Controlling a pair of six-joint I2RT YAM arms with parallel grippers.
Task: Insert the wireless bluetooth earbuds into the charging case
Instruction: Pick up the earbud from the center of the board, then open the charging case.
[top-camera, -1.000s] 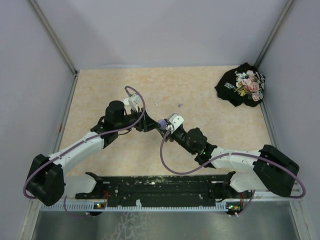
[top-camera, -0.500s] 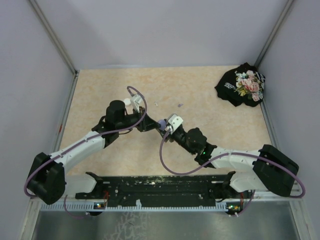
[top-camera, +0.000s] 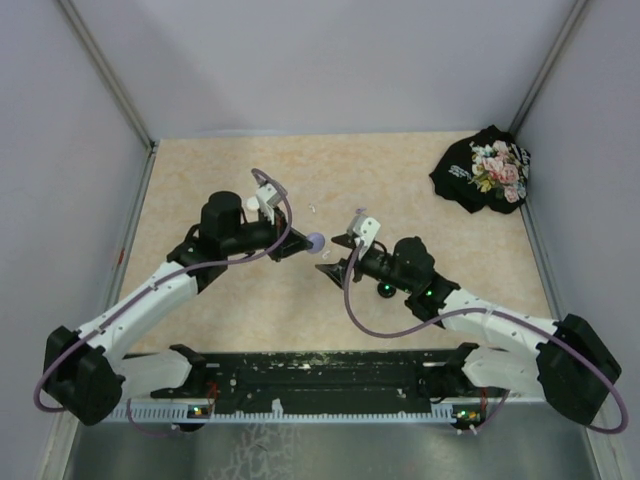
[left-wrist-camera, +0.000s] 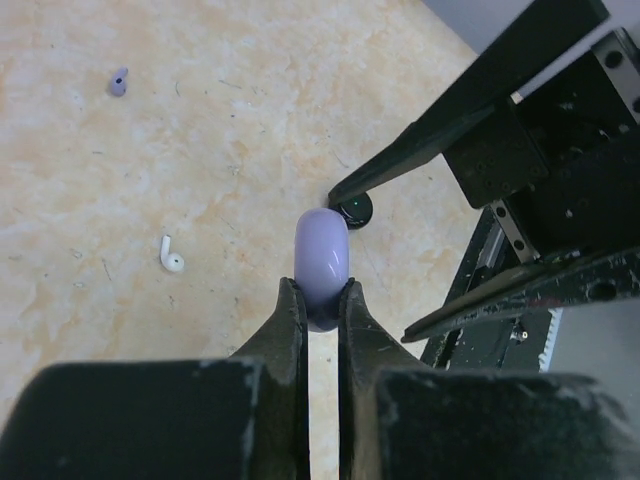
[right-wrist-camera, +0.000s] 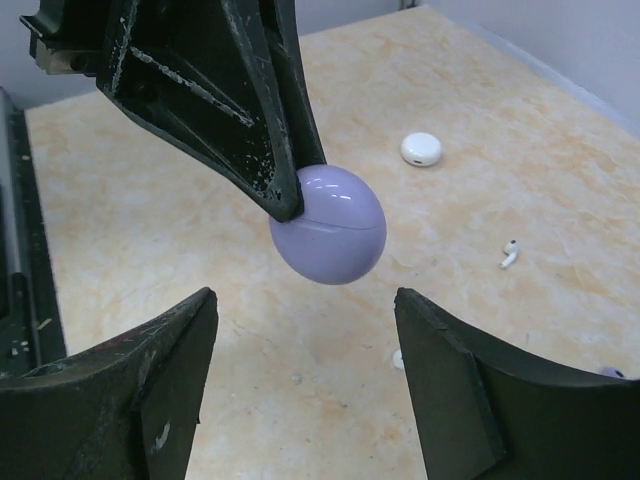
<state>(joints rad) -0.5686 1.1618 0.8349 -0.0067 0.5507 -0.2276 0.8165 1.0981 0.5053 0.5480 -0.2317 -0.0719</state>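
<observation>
No legible text, label, brand, number or sign appears in any view. The black cloth (top-camera: 483, 170) at the upper right of the top view carries a floral print; its pale marks are too small to read.

Mid tabletop (top-camera: 400, 180): left gripper (top-camera: 303, 241) and right gripper (top-camera: 330, 262) meet nearly tip to tip, the left one on the left.

Charging case (left-wrist-camera: 322, 262) sits between the left jaws, off the surface. It faces the right jaws and is apart from them.

On the tabletop below:
- Spare case (left-wrist-camera: 353, 210) right of the held one, by the right gripper's body.
- One earbud (left-wrist-camera: 172, 256) just right of the held case.
- Second earbud (left-wrist-camera: 118, 81) farther back on that side.
- Another case (right-wrist-camera: 421, 149) behind the held one.

Cloth bundle (top-camera: 483, 170) in the far right corner.
</observation>
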